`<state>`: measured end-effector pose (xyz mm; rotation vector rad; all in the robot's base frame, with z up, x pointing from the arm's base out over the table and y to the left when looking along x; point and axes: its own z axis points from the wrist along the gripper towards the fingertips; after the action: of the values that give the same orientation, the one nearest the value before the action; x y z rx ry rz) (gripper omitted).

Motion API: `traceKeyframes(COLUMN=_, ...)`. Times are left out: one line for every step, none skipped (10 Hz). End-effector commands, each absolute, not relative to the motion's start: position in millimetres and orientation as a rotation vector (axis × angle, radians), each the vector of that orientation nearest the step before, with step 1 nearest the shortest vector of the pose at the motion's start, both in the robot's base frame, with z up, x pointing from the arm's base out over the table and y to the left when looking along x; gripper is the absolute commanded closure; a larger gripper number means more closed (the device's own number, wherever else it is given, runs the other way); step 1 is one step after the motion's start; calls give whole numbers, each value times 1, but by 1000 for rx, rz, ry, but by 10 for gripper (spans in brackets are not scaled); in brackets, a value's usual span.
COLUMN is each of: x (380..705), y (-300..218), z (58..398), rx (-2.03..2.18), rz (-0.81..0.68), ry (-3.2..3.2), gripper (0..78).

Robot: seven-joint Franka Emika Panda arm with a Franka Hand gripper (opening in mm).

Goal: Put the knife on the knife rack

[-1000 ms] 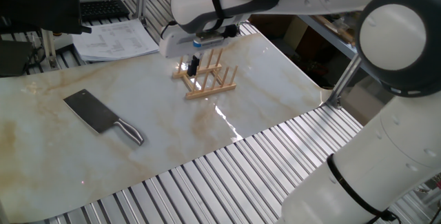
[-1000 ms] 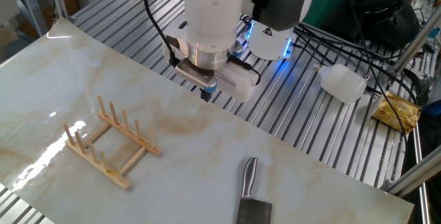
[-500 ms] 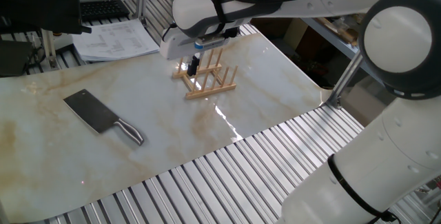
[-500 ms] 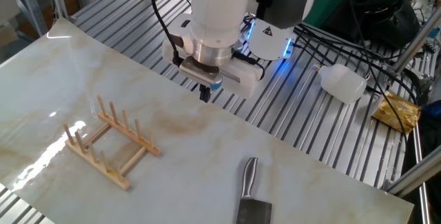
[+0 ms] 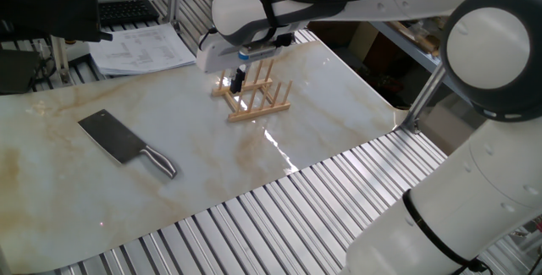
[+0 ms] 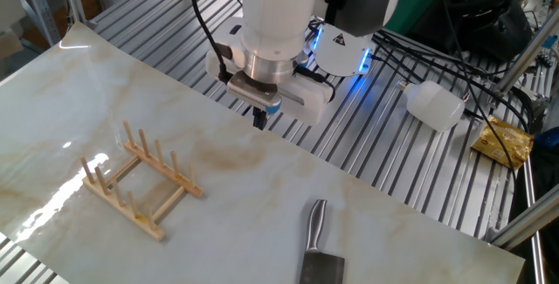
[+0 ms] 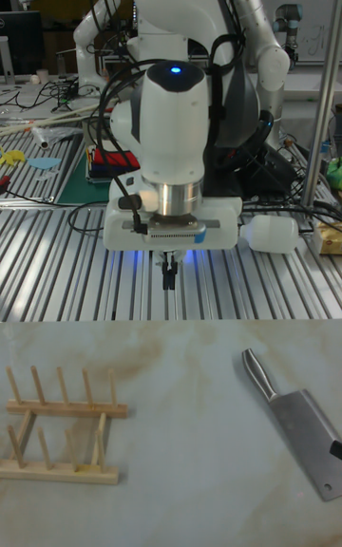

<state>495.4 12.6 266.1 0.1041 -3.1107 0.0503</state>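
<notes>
1 knife rack [image 7: 62, 438] sits empty at your tall view's lower left, the knife [image 7: 296, 420] flat at lower right, handle toward upper left, gripper [image 7: 169, 273] fingers nearly together, holding nothing.

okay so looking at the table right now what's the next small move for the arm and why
Probably swing the pincer toward the knife and line up over its handle. The pincer hangs empty above the table's far edge with its fingers close together, and the knife lies flat, apart from the knife rack, not yet grasped.
</notes>
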Motion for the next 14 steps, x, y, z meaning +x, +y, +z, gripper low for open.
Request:
traceKeyframes(x=496, y=13, z=267, rx=116, rz=51, ry=-3112, gripper=776)
traceKeyframes(x=496, y=13, z=266, rx=116, rz=51, ry=-3113, gripper=776)
traceKeyframes(x=497, y=13, z=265, rx=115, rz=51, ry=-3114, gripper=776)
traceKeyframes(x=497, y=13, z=264, rx=115, rz=50, ry=-3114, gripper=776)
traceKeyframes(x=497, y=15, z=261, rx=107, rz=49, ry=-3116, gripper=776)
traceKeyframes(x=497, y=15, z=261, rx=107, rz=49, ry=-3116, gripper=776)
traceKeyframes(x=499, y=24, z=254, rx=89, rz=49, ry=-3121, gripper=776)
traceKeyframes(x=499, y=31, z=251, rx=64, rz=53, ry=-3120, gripper=776)
traceKeyframes(x=499, y=34, z=249, rx=57, rz=53, ry=-3119, gripper=776)
traceKeyframes(x=500, y=47, z=238, rx=28, rz=53, ry=-3125, gripper=776)
traceKeyframes(x=500, y=57, z=231, rx=7, rz=53, ry=-3128, gripper=776)
traceKeyframes(x=500, y=63, z=225, rx=-3, rz=52, ry=-3128, gripper=776)
traceKeyframes(x=499, y=71, z=215, rx=-18, rz=50, ry=-3133, gripper=776)
traceKeyframes(x=499, y=73, z=212, rx=-21, rz=48, ry=-3134, gripper=776)
